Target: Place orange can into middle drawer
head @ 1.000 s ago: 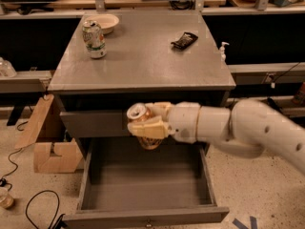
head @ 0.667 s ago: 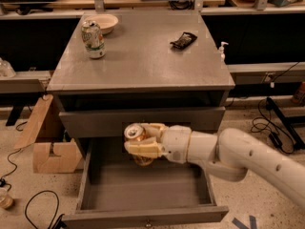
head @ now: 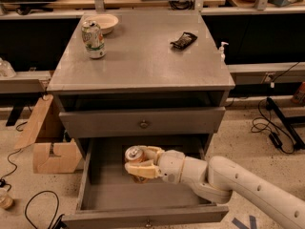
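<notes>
The orange can [head: 134,155], golden-orange with a silver top, is held upright in my gripper [head: 141,162]. The cream fingers [head: 143,169] are shut around its body. The white arm reaches in from the lower right. The can hangs inside the pulled-out middle drawer [head: 143,194], over the back part of its plain grey floor; whether it touches the floor I cannot tell. The drawer has tall side walls and a small knob on its front edge.
A shallower closed drawer front with a brass knob [head: 143,124] sits just above the gripper. On the cabinet top stand a green-and-white can [head: 93,38], a bowl [head: 106,23] and a dark packet [head: 184,39]. A cardboard box [head: 50,140] and cables lie on the floor at left.
My gripper has lowered the orange can from in front of the upper drawer front down into the open middle drawer.
</notes>
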You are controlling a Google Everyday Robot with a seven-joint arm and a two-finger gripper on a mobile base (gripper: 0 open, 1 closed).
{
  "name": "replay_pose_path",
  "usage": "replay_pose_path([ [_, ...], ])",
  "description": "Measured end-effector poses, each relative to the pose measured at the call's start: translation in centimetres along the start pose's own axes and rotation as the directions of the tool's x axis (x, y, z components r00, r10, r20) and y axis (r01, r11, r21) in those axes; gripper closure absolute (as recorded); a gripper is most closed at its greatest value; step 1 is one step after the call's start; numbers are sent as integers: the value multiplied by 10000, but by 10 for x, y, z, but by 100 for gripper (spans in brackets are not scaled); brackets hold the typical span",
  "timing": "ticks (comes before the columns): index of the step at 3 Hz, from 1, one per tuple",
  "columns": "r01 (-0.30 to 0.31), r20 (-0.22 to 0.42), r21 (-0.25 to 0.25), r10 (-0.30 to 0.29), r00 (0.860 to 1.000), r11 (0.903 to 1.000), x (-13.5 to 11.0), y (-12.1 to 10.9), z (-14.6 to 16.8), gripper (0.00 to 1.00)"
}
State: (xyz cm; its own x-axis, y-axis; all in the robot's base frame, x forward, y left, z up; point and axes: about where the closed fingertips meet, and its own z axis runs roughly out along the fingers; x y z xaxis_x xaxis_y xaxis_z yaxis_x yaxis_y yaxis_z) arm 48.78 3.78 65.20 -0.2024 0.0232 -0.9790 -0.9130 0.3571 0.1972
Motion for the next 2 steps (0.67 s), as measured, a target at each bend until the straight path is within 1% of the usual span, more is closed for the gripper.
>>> replay_pose_path([
  [1,0,0,0,0,10000,10000,0,0,0,100],
  [2,-2,-30,-175,1,10000,9998,10,-11,16,100],
])
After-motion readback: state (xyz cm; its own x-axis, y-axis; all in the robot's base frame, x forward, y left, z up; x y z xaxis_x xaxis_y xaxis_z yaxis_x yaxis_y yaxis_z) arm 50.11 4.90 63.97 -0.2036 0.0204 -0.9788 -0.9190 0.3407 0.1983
